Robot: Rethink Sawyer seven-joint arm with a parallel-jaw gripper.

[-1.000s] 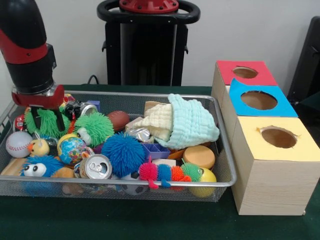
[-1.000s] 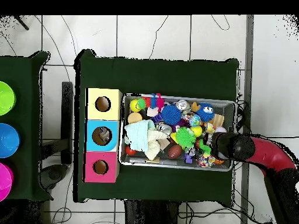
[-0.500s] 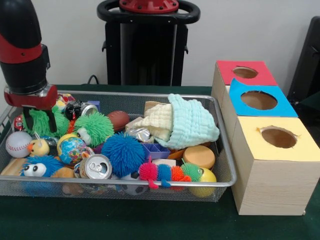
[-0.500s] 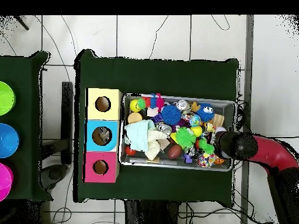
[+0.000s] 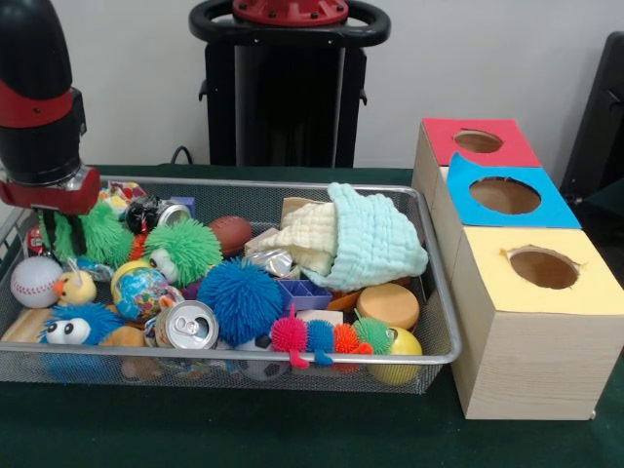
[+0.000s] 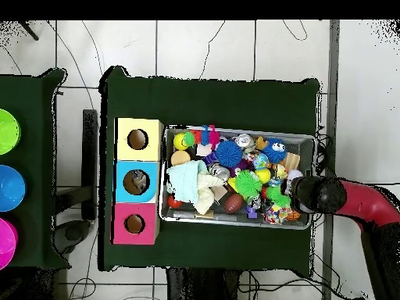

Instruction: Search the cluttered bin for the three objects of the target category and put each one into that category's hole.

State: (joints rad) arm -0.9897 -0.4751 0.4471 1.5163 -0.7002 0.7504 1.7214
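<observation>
A wire mesh bin [image 5: 244,181] [image 6: 306,137] holds a heap of toys. My gripper [image 5: 57,238] [image 6: 287,194] hangs over its left end in the front view. Its fingers [image 5: 77,237] are partly closed, astride the left part of a shaggy green toy [image 5: 105,234] [image 6: 275,197]. I cannot tell whether they touch it. Nearby lie a second green fuzzy toy with eyes [image 5: 185,249], a blue spiky ball [image 5: 239,297], a baseball [image 5: 36,281] and a drink can [image 5: 190,325]. Three boxes stand beside the bin, with a red-topped hole [image 5: 478,141], a blue-topped hole [image 5: 505,195] and a yellow-topped hole [image 5: 543,267].
A pale green and cream cloth [image 5: 370,239] is piled at the bin's right end, beside a football [image 5: 231,234], an orange disc [image 5: 387,304] and a bright caterpillar toy [image 5: 322,336]. Green [image 6: 6,131], blue [image 6: 9,187] and pink [image 6: 6,244] bowls sit on a separate table.
My gripper has shifted left in the front view, toward the bin's end wall. The shaggy green toy has barely moved. The finger gap has narrowed.
</observation>
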